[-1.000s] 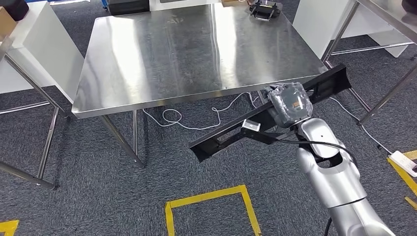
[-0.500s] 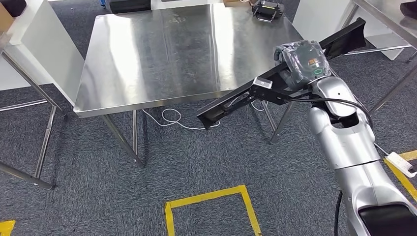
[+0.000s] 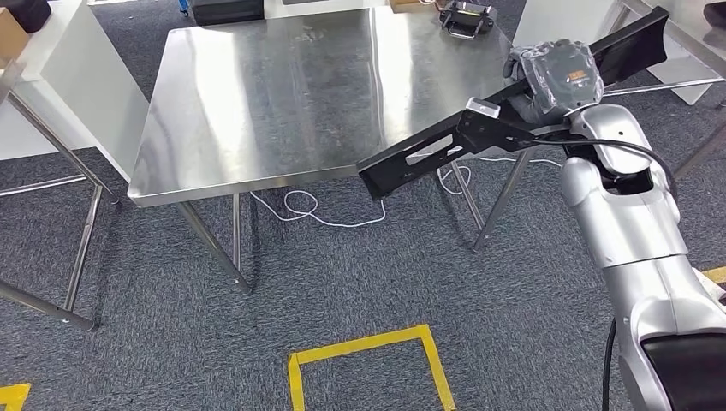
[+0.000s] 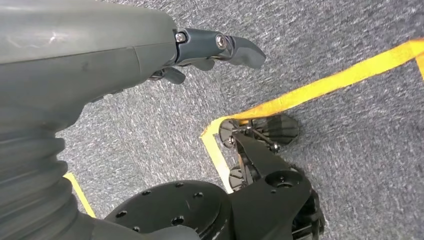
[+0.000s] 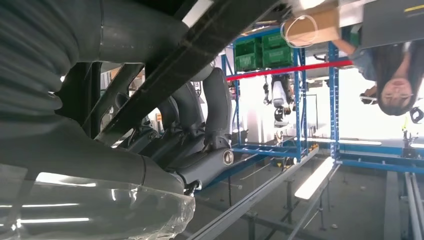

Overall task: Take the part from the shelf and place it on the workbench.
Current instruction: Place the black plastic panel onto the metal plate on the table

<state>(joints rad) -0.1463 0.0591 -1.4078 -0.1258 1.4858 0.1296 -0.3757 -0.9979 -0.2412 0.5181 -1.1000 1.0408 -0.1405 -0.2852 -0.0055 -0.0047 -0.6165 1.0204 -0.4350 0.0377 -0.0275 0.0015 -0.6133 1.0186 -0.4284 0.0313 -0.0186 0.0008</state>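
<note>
Grey carpet (image 3: 171, 342) marked with yellow tape (image 3: 364, 347) covers the floor nearest the camera. Low at the robot's side, the left robot hand (image 4: 210, 47) hangs over this carpet, holding nothing, fingers loosely apart. Farther forward, the right robot hand (image 3: 555, 75) grips a long black part (image 3: 445, 150) near its middle, fingers wrapped round it. The part is held in the air, tilted, over the near right corner of the steel desk (image 3: 282, 94), not touching it. Judging by this, the pickup from the shelf is done; lowering the part onto the desk and letting go remain. A small dark object (image 3: 462, 17) sits at the desk's far edge.
</note>
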